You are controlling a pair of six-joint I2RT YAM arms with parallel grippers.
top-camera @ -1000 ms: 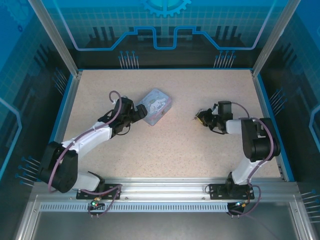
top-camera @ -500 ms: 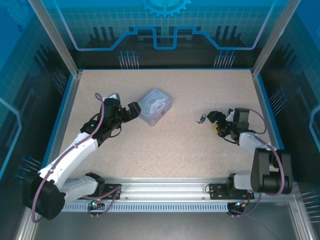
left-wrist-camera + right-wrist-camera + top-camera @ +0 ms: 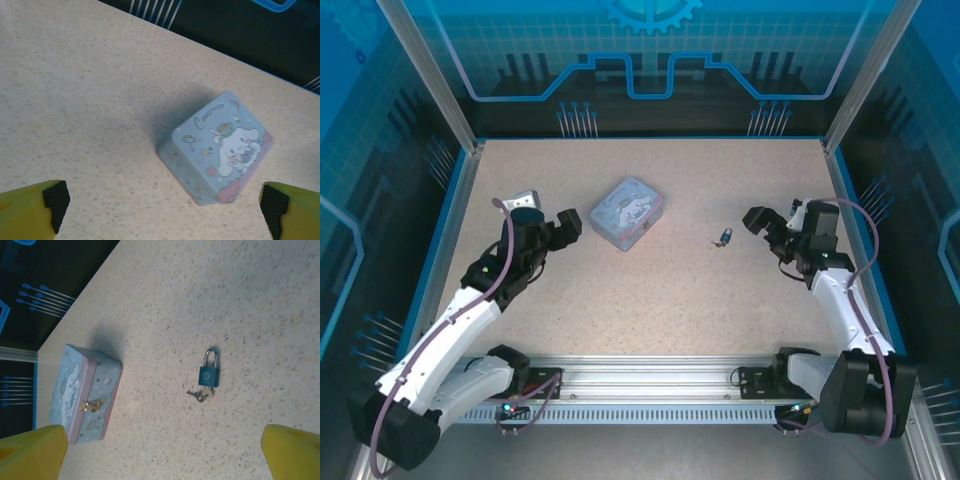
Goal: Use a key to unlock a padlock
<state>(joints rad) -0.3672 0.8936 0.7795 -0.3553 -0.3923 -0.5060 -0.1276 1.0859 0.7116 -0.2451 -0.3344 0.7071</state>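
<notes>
Lying flat on the speckled table [image 3: 660, 300], right of centre: padlock [image 3: 724, 237], small teal body w/ silver shackle. From the right wrist cam the padlock [image 3: 208, 371] has both shackle legs meeting the body; looks closed. Key [image 3: 201, 395] sits at the body's lower end, touching it; can't tell if it's seated in the keyhole.

R gripper [image 3: 760, 225] is just right of the padlock, apart from it, fingers spread wide, nothing between them. In its own cam the R gripper [image 3: 162, 447] has its yellow fingers at the frame's lower corners.

Tin box [image 3: 626, 213], pale blue w/ cartoon lid, is left of the padlock, well apart, lid down.

L gripper [image 3: 568, 225] is near the box's left side, not touching, fingers spread, empty. Its wrist cam has the box [image 3: 217, 147] ahead of the open L gripper [image 3: 165, 200].
</notes>
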